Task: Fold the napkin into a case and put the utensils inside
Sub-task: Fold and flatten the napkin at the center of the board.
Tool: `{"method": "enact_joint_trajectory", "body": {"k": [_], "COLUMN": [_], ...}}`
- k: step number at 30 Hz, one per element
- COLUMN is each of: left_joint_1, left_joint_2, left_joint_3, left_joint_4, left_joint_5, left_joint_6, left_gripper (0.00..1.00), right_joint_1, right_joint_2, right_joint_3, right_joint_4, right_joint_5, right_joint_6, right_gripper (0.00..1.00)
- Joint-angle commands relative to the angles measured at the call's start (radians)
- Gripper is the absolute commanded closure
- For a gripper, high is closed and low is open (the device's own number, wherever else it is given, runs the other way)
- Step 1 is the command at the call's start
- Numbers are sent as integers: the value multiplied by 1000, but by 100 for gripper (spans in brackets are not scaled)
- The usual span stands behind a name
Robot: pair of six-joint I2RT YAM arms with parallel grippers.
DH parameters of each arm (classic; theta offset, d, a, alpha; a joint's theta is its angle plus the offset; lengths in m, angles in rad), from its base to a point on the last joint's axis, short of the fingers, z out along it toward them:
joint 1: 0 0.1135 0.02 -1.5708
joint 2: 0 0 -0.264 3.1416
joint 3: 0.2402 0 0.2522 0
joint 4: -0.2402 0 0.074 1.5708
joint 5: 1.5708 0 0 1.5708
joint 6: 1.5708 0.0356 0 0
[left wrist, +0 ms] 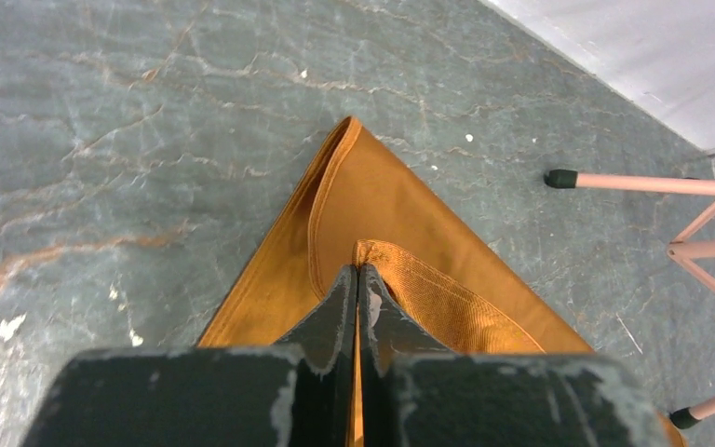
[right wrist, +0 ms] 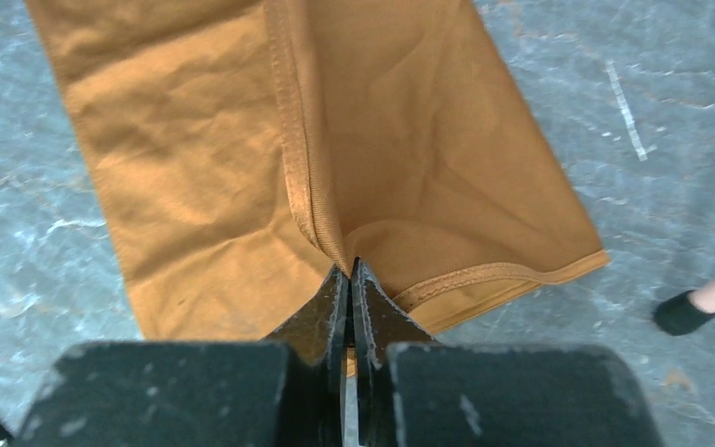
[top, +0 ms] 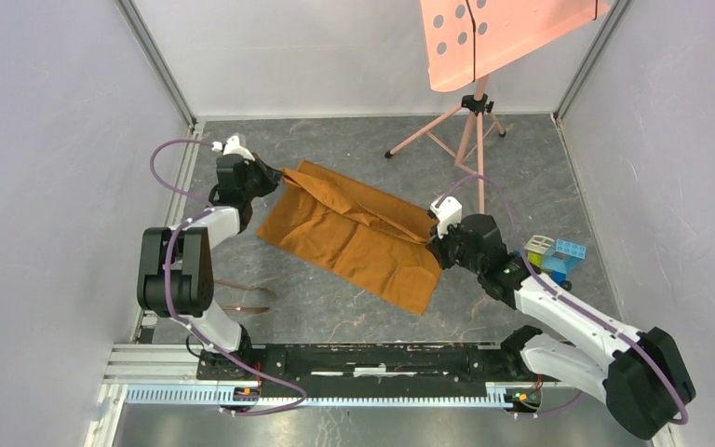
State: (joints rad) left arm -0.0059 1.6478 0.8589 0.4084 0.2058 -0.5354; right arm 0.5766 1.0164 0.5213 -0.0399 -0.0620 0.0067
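Note:
The orange-brown napkin (top: 354,235) lies slanted across the middle of the table, with its far long edge lifted and folded part-way over. My left gripper (top: 275,174) is shut on the napkin's far left corner (left wrist: 382,256). My right gripper (top: 435,244) is shut on the hemmed edge at the napkin's right end (right wrist: 335,247). The slender copper-brown utensils (top: 245,299) lie on the table near the left arm's base, apart from the cloth.
A salmon-pink perforated panel (top: 498,37) stands on a tripod (top: 470,130) at the back right; a tripod foot (right wrist: 681,313) is close to my right gripper. Blue, green and pale toy blocks (top: 554,256) sit right of the right arm. Grey walls enclose the table.

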Motion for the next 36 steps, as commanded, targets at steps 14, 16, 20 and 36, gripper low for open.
{"method": "enact_joint_trajectory", "body": {"k": [14,16,20,36], "left_joint_1": [4,4,-24,-248], "left_joint_2": [-251,-284,-190,-3], "left_joint_3": [175,153,157,47], "left_joint_4": [-874,-835,-717,-577], "left_joint_5": [-402,-298,40,-28], "left_joint_6": [-109,-82,-35,-186], "left_gripper": [24,21,14,6], "right_joint_1": [22,15,-19,-44], "right_joint_2": [-135,-103,33,422], "right_joint_3": [-19,-11,7,93], "right_joint_4": [-238,-226,-95,104], "right_joint_5": [-71,-15,-67,178], "right_joint_6": [288,303,372,224], "right_gripper": [19,17,28,40]}}
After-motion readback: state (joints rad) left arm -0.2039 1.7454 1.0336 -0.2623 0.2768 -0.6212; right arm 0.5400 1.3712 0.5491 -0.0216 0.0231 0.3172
